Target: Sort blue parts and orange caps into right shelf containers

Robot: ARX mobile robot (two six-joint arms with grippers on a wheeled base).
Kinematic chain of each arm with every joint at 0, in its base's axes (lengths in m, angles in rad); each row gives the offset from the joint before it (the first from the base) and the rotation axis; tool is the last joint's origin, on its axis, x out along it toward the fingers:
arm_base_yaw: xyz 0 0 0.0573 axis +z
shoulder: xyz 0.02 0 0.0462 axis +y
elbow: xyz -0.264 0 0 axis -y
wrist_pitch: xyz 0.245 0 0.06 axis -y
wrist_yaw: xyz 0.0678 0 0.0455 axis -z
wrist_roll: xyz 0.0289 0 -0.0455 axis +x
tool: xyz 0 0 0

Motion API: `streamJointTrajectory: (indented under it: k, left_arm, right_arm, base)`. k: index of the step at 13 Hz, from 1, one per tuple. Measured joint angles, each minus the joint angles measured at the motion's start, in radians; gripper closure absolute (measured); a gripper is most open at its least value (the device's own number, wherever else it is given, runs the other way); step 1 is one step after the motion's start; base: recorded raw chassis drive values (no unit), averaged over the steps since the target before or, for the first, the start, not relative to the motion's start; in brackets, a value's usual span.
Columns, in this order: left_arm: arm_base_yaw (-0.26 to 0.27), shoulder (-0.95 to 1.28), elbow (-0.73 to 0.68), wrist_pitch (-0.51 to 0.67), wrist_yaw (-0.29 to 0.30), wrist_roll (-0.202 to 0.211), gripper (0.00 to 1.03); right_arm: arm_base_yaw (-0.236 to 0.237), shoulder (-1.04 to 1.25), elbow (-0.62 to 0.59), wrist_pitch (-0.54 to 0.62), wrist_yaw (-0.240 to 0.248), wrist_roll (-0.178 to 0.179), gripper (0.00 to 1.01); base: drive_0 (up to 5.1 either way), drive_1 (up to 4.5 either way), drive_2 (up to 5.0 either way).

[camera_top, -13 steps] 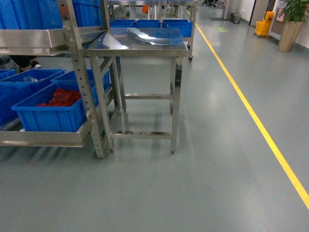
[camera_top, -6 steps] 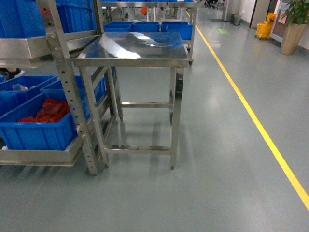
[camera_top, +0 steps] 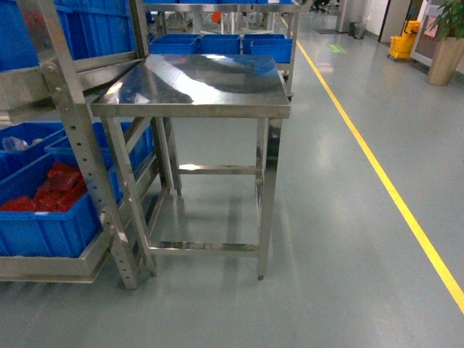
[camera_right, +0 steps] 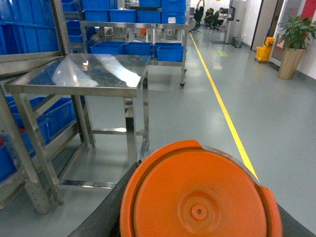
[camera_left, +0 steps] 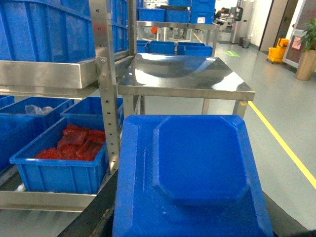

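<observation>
A: Site type? Record the evidence.

B: Factory or warehouse floor. Grey sealed floor (camera_top: 326, 290) with a yellow lane line (camera_top: 377, 174) along the aisle. Perforated steel shelf racks (camera_top: 72, 138) loaded with blue crates (camera_left: 59, 168), one holding red parts (camera_left: 76, 145).

A: Anything further?

B: Bare stainless desk (camera_top: 203, 83) beside the rack; more crates (camera_right: 138, 48) on a far shelf; potted plant (camera_right: 291, 47) and yellow mop bucket (camera_top: 402, 40) near a doorway.

An orange cap (camera_right: 200, 197) filled the bottom of the view at six o'clock. A steel surface (camera_right: 84, 75) stood at ten o'clock, blue crates (camera_right: 138, 48) behind it, a yellow floor line (camera_right: 219, 106) running toward one o'clock.
</observation>
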State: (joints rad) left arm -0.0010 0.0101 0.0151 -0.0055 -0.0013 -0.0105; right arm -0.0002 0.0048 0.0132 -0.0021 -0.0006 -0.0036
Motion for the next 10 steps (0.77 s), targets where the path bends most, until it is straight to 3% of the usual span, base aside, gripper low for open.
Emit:
streamJointTrajectory:
  k: [4,7,10]
  left_arm:
    - [0.000,0.000,0.000,0.001,0.001,0.000,0.59]
    - [0.000,0.000,0.000,0.003,0.001,0.000,0.59]
    - [0.000,0.000,0.000,-0.004,0.002,0.000,0.59]
  right_arm:
    - [0.000,0.000,0.000,-0.005,0.000,0.000,0.56]
    - [0.000,0.000,0.000,0.002,0.000,0.000,0.56]
    - [0.000,0.000,0.000,-0.003,0.003,0.000,0.56]
  base:
    - [0.0,4.24,-4.2]
    - [0.0,0.00,0.0]
    - [-4.8,2.60,2.6]
